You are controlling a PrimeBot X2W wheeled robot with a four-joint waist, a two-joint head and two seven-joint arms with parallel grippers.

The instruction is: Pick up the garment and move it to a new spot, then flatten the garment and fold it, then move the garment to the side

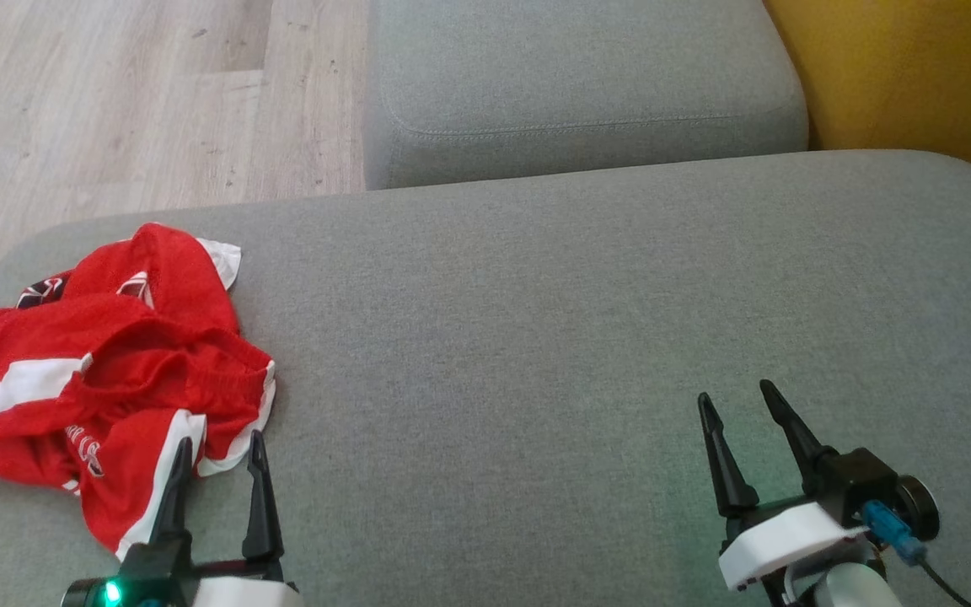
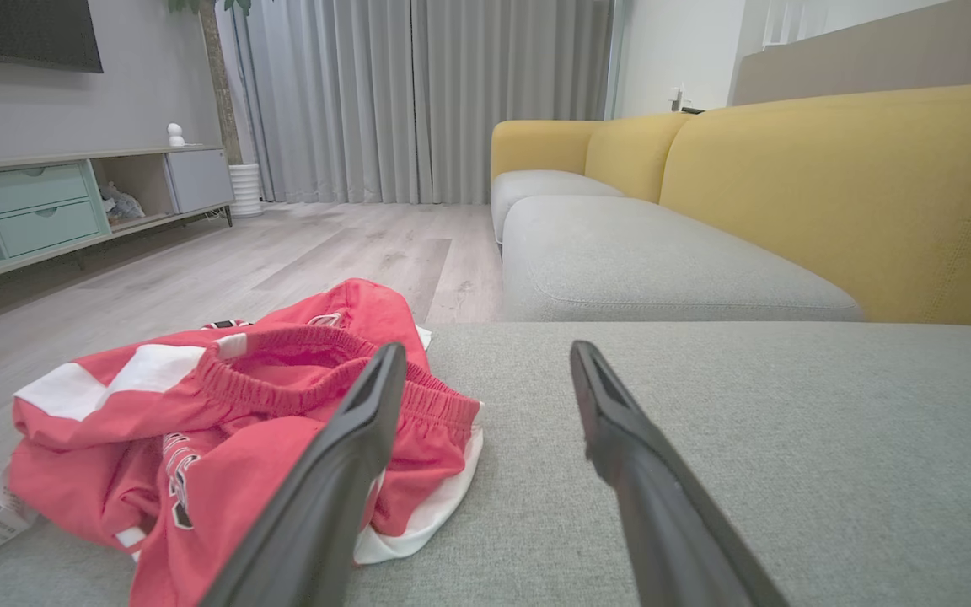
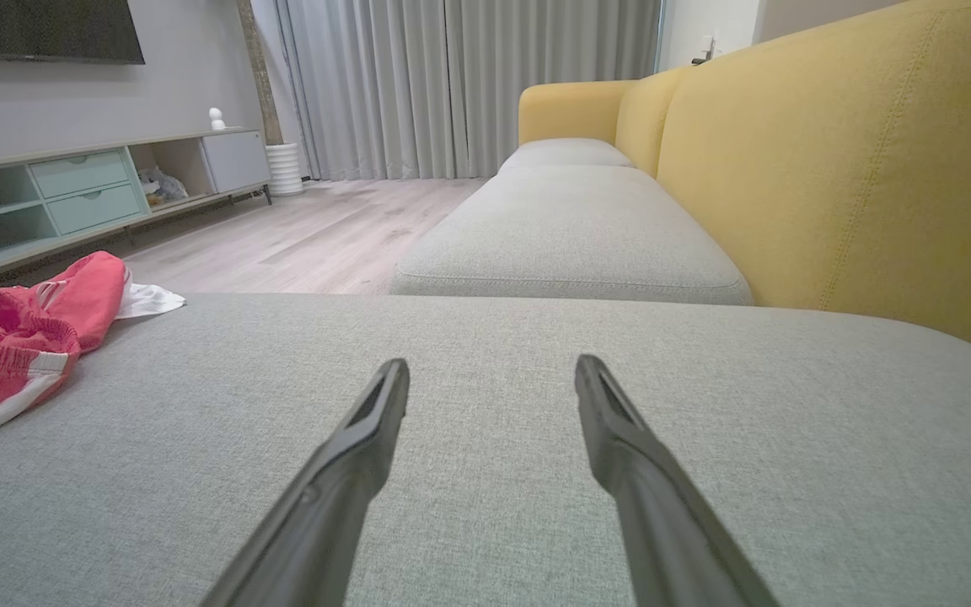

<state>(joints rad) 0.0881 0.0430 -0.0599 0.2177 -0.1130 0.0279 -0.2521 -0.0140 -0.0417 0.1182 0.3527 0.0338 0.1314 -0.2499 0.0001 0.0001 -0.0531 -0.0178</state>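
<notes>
A red garment (image 1: 106, 379) with white trim lies crumpled at the left end of a grey sofa seat (image 1: 536, 337), close to the edge above the wood floor (image 1: 115, 101), as a two-armed robot faces it with nothing in either gripper. The left gripper (image 1: 221, 438) hangs low at the heap's near edge with its fingers spread wide. In the head view one finger overlaps the white-trimmed hem while the other stands over plain upholstery; whether the first touches cloth cannot be told. The left wrist view looks past that finger at the elastic waistband (image 2: 300, 371), bunched and gaping upward, with folds of fabric piled under and around it. The right gripper (image 1: 735, 391), its fingers likewise wide apart and holding nothing, sits well apart from the garment over the right half of the seat. By the look of it, no part of the job is done: the garment is neither lifted nor moved, neither spread flat nor folded. The whole sequence appears to lie ahead, starting with a grasp on the heap, for which the left gripper is the better placed. The broad stretch of seat between the two arms looks a likely place for the flattening and folding.
</notes>
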